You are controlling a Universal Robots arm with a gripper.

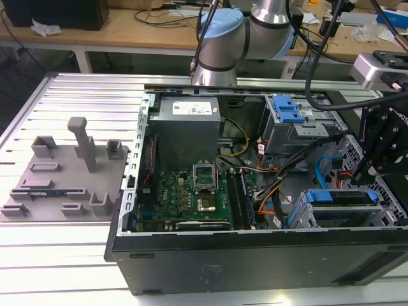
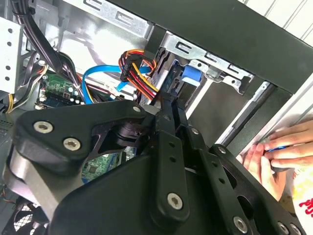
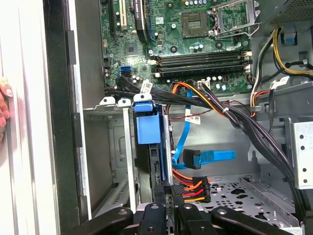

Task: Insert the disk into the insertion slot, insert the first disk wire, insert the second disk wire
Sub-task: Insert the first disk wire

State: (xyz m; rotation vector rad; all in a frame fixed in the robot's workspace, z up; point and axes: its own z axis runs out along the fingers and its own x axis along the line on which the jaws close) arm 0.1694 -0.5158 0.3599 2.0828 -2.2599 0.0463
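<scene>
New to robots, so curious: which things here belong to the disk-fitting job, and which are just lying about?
Job: gripper, disk in its blue carrier, insertion slot, power plug with coloured wires, blue data cable.
Lying about: grey fixture plate, motherboard, power supply, taller cage with blue latch, person's hand.

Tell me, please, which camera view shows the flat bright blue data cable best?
The first wrist view: the flat bright blue data cable lies unobstructed, its connector end resting over the perforated grey cage floor. The second wrist view shows a curved stretch; the exterior view shows a thin loop.
</scene>
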